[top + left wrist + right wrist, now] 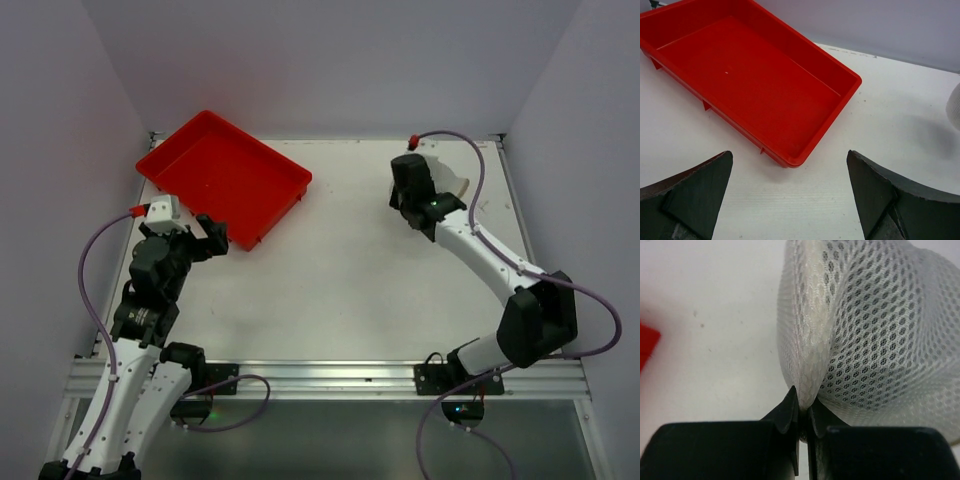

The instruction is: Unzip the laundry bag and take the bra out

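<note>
Pinching a fold of the laundry bag mesh tight in the right pincer, at the far right of the table. Holding the left pincer wide open and empty, near the red tray. Probably securing the bag before unzipping; not seeing the zipper anywhere. Next, likely calling for turning the bag to expose it.

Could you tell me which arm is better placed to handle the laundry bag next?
Right, probably: the right end effector is shut on the laundry bag, while the left end effector hangs open by the red tray, apart from the bag.
</note>
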